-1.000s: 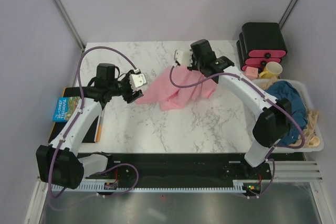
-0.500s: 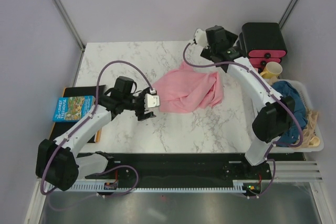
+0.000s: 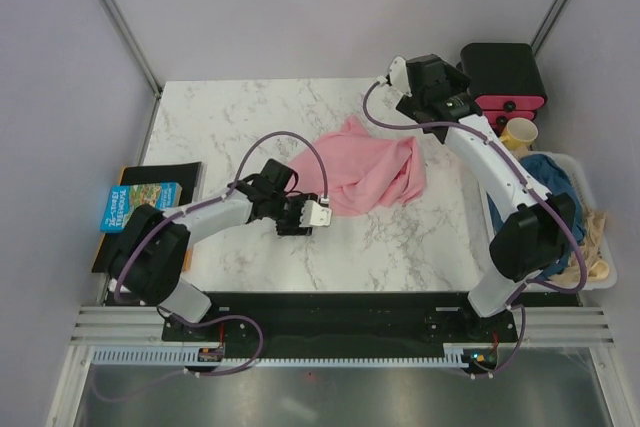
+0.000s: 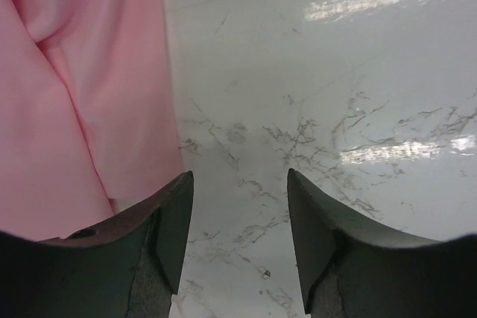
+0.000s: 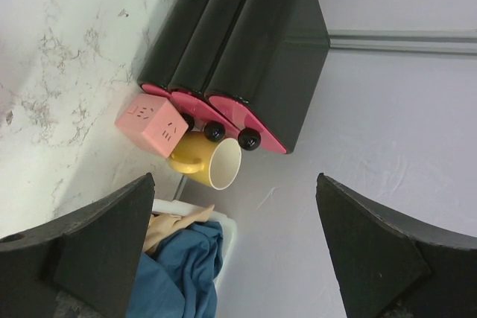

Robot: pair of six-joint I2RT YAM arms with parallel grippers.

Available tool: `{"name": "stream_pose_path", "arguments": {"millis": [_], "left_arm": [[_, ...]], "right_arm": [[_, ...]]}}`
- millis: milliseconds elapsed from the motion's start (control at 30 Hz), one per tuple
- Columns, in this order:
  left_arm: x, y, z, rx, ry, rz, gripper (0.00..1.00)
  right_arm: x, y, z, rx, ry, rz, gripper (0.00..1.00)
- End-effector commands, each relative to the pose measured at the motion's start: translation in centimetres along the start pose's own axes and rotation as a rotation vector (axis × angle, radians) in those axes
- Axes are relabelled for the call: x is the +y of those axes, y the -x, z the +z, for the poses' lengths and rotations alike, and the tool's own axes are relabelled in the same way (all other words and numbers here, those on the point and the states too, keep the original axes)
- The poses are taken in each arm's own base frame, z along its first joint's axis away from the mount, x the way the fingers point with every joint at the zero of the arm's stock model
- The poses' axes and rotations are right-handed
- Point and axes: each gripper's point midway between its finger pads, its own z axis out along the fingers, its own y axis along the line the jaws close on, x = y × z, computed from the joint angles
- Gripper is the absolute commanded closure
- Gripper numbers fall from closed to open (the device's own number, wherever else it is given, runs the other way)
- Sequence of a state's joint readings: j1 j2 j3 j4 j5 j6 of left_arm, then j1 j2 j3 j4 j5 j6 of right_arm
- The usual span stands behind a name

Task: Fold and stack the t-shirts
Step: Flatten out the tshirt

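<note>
The light pink t-shirt (image 3: 365,172) lies crumpled in the middle of the marble table. My left gripper (image 3: 318,215) sits low at its near left edge. In the left wrist view the left gripper (image 4: 238,178) is open over bare marble, with the pink t-shirt (image 4: 74,94) just beside its left finger. My right gripper (image 3: 398,75) hangs above the table's back right, apart from the pink shirt. The right gripper (image 5: 235,178) is open and empty. The dark teal-blue t-shirt (image 3: 555,192) is bunched in the white bin and also appears in the right wrist view as blue cloth (image 5: 179,273).
Black boxes with pink fronts (image 3: 500,72) stand at the back right, with a yellow mug (image 3: 518,132) and a pink cube (image 5: 153,124) in front of them. The white bin (image 3: 600,252) sits off the table's right edge. A picture book (image 3: 138,203) lies at the left edge.
My right gripper opened, let go of the pink shirt and pulled away to the back right. The shirt dropped flatter. My left arm swung right and nearer, to the shirt's near left edge.
</note>
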State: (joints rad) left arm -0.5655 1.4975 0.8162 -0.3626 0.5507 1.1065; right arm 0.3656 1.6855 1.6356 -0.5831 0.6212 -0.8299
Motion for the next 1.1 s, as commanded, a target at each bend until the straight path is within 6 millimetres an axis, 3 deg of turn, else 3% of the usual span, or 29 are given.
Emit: {"name": "stream_pose_path", "arguments": {"millis": [0, 167, 567, 600, 733, 867, 967, 1000, 1067], "left_arm": [[4.6, -0.7, 0.8, 0.087, 0.128, 0.045, 0.41], [7.0, -0.7, 1.0, 0.105, 0.220, 0.029, 0.42], [6.5, -2.4, 2.9, 0.165, 0.210, 0.014, 0.41], [6.5, -2.6, 3.0, 0.171, 0.209, 0.012, 0.44], [6.9, -3.3, 3.0, 0.209, 0.225, -0.004, 0.98], [8.5, -3.0, 1.1, 0.248, 0.302, -0.008, 0.98], [10.4, -0.9, -2.9, 0.230, 0.385, -0.032, 0.98], [11.1, 0.6, -5.1, 0.219, 0.415, -0.046, 0.98], [12.4, 1.1, -8.0, 0.227, 0.480, -0.095, 0.98]], "right_arm": [[-1.8, -0.5, -2.1, -0.026, -0.037, 0.072, 0.03], [-1.0, -1.1, -2.1, -0.019, -0.012, 0.068, 0.03], [0.3, -1.4, -1.6, -0.022, 0.033, 0.044, 0.04], [0.3, -1.4, -1.6, -0.021, 0.033, 0.045, 0.04], [0.5, -1.8, -1.6, -0.019, 0.042, 0.053, 0.04], [2.1, -2.9, -1.8, -0.008, 0.092, 0.029, 0.04], [4.5, -4.0, -2.5, -0.019, 0.193, -0.022, 0.04], [5.2, -4.4, -3.1, -0.031, 0.238, -0.046, 0.04], [7.1, -5.0, -3.5, -0.036, 0.317, -0.082, 0.04]]}}
